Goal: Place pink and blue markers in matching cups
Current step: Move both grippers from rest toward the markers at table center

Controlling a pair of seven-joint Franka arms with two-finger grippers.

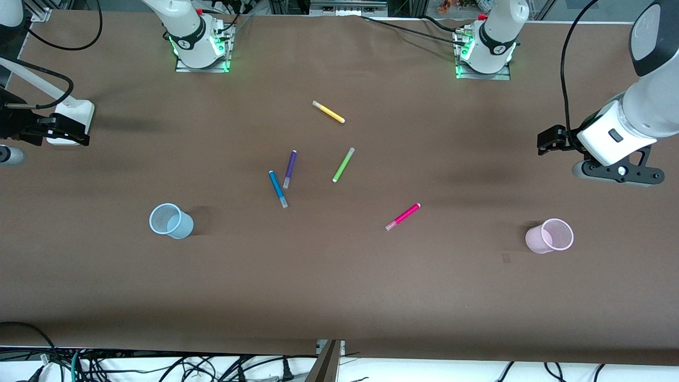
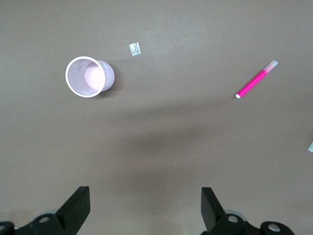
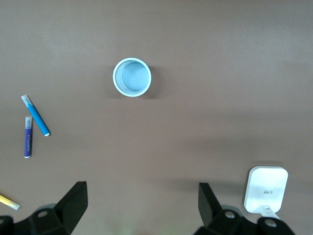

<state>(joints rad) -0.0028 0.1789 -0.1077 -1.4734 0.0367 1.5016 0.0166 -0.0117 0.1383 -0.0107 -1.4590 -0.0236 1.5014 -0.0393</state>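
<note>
Brown paper-covered counter [image 1: 339, 286], all five markers lying flat near its middle.

Slim magenta-pink felt-tip marker [image 1: 403, 216] [image 2: 256, 80]: long axis diagonal, pale translucent cap end pointing toward the front camera and the right arm's end, coloured end pointing toward the left arm's end. Well apart from the left end effector [image 2: 145, 208], between it and the cluster of other markers.

Slim medium-blue felt-tip marker [image 1: 278, 189] [image 3: 35, 115]: long axis close to front-to-back, pale cap end nearer the front camera. Just beside the purple marker [image 1: 289, 168] [image 3: 28, 137], apart from it, the pair forming a narrow V. Well apart from the right end effector [image 3: 142, 205].

Small pale-pink translucent plastic tumbler [image 1: 550, 235] [image 2: 89, 77]: upright, empty, toward the left arm's end, near the left end effector. Small pale-blue translucent plastic tumbler [image 1: 171, 220] [image 3: 132, 77]: upright, empty, toward the right arm's end, near the right end effector.

Green marker [image 1: 343, 165] and yellow marker [image 1: 328, 112] farther from the front camera than the pink one.

Left end effector: raised over bare counter at the left arm's end, fingers spread wide, holding nothing. Right end effector [image 1: 66, 139]: raised over the right arm's end, beside a white rounded block [image 3: 265, 189], fingers spread wide, holding nothing. Both arms waiting.
</note>
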